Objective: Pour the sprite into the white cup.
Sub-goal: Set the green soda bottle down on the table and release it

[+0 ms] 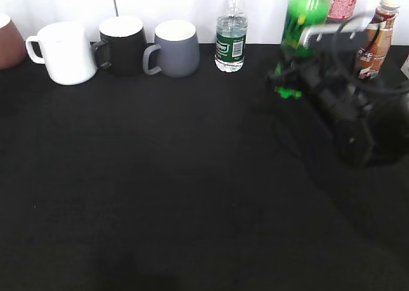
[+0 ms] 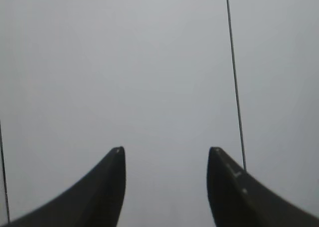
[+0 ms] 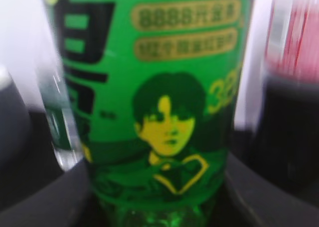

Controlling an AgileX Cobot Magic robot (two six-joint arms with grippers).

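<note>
Currently the right gripper (image 1: 289, 80) has its jaws clamped on the sprite (image 1: 304, 16), apparently lifted, though blur hides its base, far right of the white cup (image 1: 64, 52); next, set it down and let go. Left gripper (image 2: 167, 187) stands apart, empty

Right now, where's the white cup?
The white cup stands second from the left in the back row in the exterior view, handle facing left, just left of the black mug and across the table from the Sprite bottle.
</note>
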